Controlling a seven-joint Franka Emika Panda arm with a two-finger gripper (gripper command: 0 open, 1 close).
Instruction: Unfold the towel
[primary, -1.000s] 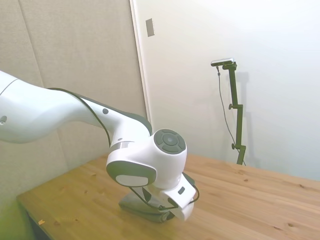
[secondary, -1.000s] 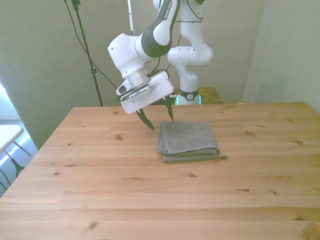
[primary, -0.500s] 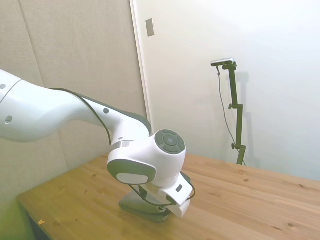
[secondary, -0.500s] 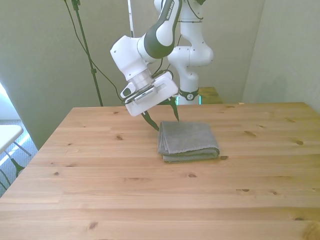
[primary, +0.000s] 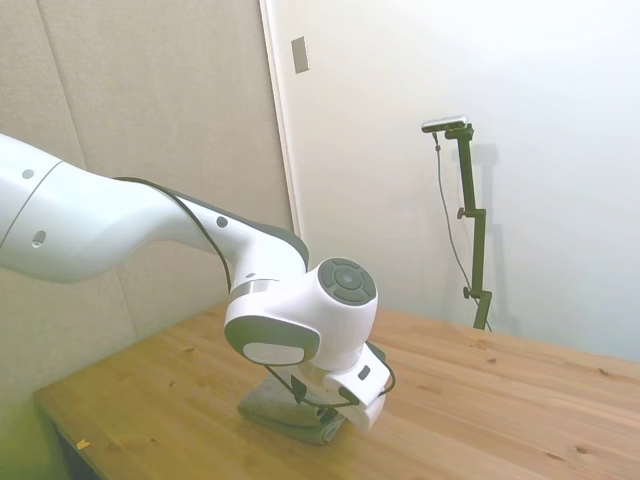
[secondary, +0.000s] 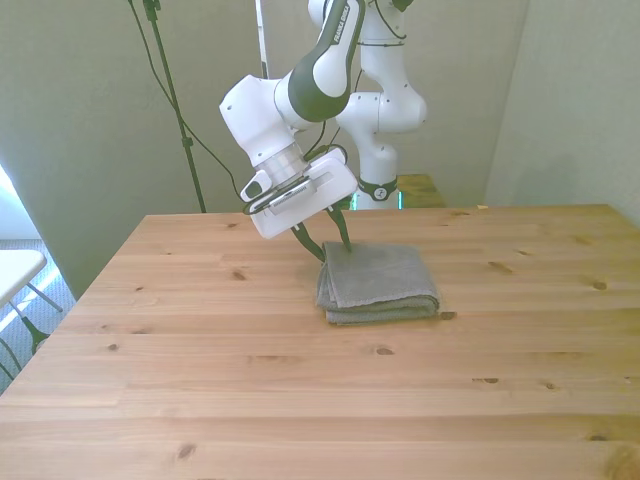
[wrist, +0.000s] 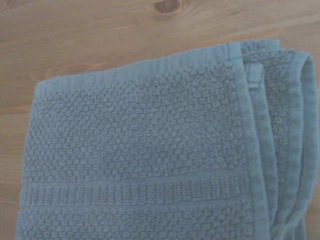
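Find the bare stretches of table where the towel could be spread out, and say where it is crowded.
Bare wood runs from the towel to the table edge nearest the front camera, and on both sides of it. It is crowded only at the towel's corner on the front view's left, where the end effector hangs open.

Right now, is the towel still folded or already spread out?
Folded. The towel lies as a compact stack on the table; the wrist view shows several layered edges along one side.
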